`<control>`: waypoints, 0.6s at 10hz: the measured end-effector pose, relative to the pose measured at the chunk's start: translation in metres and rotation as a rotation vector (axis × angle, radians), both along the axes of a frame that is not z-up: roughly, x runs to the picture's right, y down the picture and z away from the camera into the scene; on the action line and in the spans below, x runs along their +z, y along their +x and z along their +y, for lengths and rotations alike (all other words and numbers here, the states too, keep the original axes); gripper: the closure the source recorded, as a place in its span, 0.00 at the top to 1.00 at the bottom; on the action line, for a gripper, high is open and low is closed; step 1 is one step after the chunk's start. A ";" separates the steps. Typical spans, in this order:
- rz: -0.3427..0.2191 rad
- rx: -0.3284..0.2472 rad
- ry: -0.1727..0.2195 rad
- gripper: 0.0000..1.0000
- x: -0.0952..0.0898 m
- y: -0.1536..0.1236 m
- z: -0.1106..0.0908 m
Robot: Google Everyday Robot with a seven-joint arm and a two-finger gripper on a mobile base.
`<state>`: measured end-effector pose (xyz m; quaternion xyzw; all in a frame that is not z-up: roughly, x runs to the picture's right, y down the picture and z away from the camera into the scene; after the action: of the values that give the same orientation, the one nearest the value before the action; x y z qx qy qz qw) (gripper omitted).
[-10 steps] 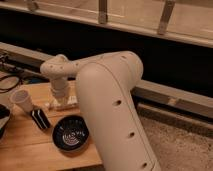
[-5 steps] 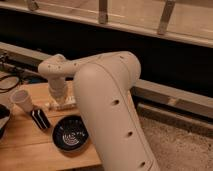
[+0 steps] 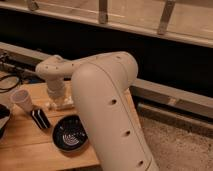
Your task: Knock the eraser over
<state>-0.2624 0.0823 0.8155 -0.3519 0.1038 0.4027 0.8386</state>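
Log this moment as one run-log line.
gripper: low over table, behind bowl, right of cup | likely eraser: dark striped block left of bowl, apart from gripper | arm: bent over table

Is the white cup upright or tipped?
Upright: the white cup has its mouth facing up. The gripper is beside it, low over the table.

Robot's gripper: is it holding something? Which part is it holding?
It cannot be told. The gripper is low over the wooden table, right of the white cup and behind the dark bowl; nothing shows clearly in it.
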 end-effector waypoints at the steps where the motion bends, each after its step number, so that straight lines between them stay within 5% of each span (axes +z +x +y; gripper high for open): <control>1: 0.002 -0.001 0.000 0.00 0.000 0.000 0.001; 6: -0.008 -0.005 -0.005 0.00 -0.002 -0.011 0.004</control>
<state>-0.2731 0.0867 0.8132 -0.3552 0.1021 0.3989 0.8392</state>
